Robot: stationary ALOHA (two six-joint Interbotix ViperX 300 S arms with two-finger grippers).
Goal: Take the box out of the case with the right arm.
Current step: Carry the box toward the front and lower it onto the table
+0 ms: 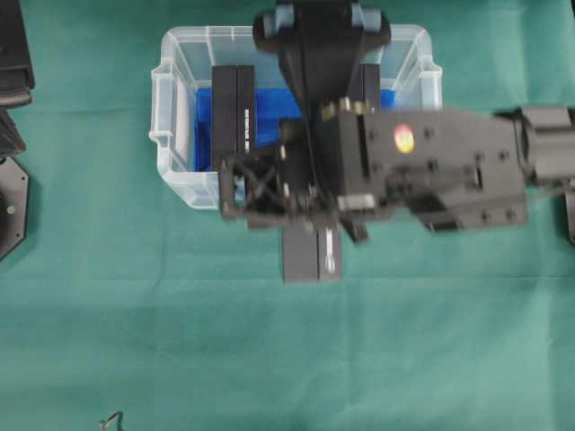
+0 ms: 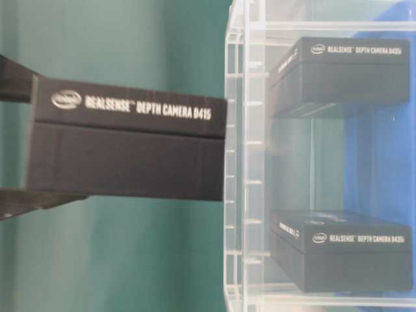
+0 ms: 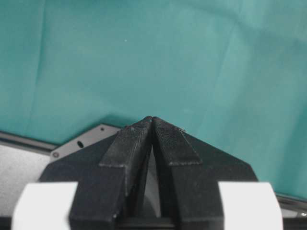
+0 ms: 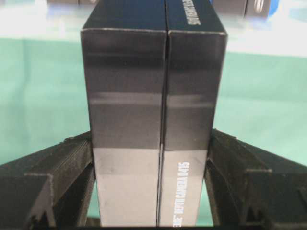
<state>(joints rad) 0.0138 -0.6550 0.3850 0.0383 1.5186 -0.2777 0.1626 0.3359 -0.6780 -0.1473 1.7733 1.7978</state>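
Observation:
My right gripper (image 4: 151, 139) is shut on a black box (image 4: 153, 96) labelled as a depth camera, one finger pressing each long side. In the overhead view the box (image 1: 312, 256) pokes out from under the right arm (image 1: 431, 166), just outside the front wall of the clear case (image 1: 180, 54), over the green cloth. The table-level view shows the box (image 2: 127, 140) lifted off the cloth, its end next to the case wall (image 2: 237, 162). My left gripper (image 3: 152, 120) is shut on nothing, away from the case.
Two more black boxes (image 2: 344, 78) (image 2: 344, 250) stay inside the case on the blue liner (image 1: 205, 126). A black mount (image 1: 319, 45) hides the case's middle from above. Parts of the left arm (image 1: 13, 54) sit at the left edge. Green cloth (image 1: 287, 359) covers the table.

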